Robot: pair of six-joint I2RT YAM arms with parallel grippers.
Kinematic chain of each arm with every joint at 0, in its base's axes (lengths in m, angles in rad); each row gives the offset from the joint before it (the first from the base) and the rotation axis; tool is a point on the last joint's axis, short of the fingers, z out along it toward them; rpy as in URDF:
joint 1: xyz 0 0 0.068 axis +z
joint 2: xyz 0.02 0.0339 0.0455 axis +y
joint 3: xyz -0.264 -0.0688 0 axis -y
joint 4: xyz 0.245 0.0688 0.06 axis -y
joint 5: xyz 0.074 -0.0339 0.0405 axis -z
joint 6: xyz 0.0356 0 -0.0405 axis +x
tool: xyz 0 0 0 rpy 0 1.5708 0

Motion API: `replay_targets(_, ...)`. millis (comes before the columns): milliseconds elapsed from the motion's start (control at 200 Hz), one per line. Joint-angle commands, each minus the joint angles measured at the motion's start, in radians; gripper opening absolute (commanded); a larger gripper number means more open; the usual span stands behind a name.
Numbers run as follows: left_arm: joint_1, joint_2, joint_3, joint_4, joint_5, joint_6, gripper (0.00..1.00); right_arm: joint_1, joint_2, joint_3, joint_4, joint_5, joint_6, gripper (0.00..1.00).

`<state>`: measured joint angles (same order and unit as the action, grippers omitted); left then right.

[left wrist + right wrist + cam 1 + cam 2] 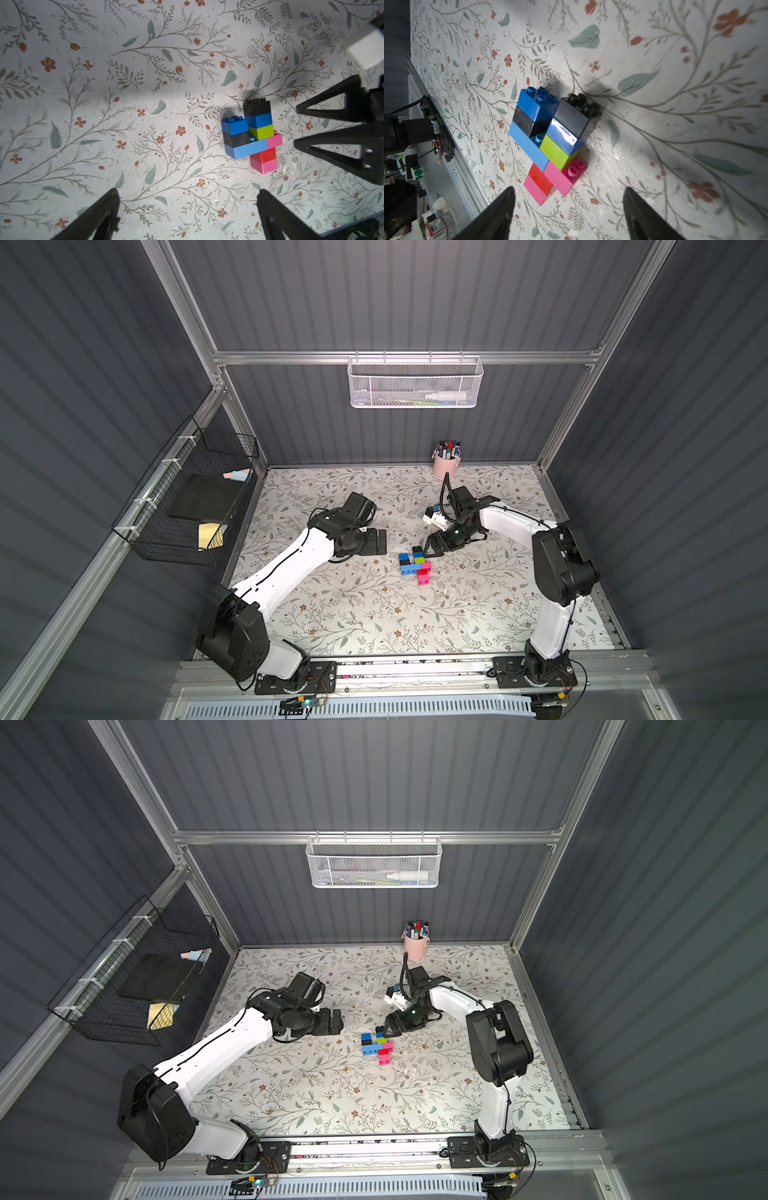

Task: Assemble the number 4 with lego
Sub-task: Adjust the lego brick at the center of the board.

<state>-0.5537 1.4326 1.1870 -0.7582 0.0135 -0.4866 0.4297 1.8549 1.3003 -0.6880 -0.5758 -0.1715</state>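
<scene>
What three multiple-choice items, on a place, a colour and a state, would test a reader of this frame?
1. Where does the number 4 lie?
A. In the wire basket on the wall
B. On the table, between the two arms
C. Inside the pink cup

2. What colour is the long brick forming its crossbar?
A. Light blue
B. Red
C. Lime green

3. How do the right arm's jaws stand?
A. Shut on a black brick
B. Open, holding nothing
C. Shut and empty

Answers:
1 B: both top views show it lying flat on the floral surface between the arms.
2 A: the left wrist view shows the long piece is light blue.
3 B: the right wrist view shows them spread wide, clear of the figure.
</scene>
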Motion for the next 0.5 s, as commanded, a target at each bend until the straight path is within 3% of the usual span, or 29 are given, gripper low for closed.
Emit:
replay_targets(0, 0.007, -0.062, -0.034, 0.042, -0.138, 0.088, 1.0, -0.029, -0.097, -0.043, 0.071, 0.038, 0.071, 0.93)
replay_targets(60, 0.009, -0.097, -0.074, 0.092, -0.211, 0.125, 1.0, -0.05, -0.151, -0.079, 0.105, 0.057, 0.101, 0.99)
replay_targets(235, 0.015, -0.182, -0.235, 0.282, -0.394, 0.285, 1.0, -0.098, -0.296, -0.173, 0.18, 0.18, 0.153, 0.99)
replay_targets(370, 0.039, -0.217, -0.378, 0.472, -0.424, 0.426, 1.0, -0.144, -0.398, -0.263, 0.274, 0.363, 0.19, 0.99)
replay_targets(495, 0.098, -0.218, -0.462, 0.601, -0.407, 0.479, 1.0, -0.206, -0.44, -0.316, 0.316, 0.519, 0.221, 0.99)
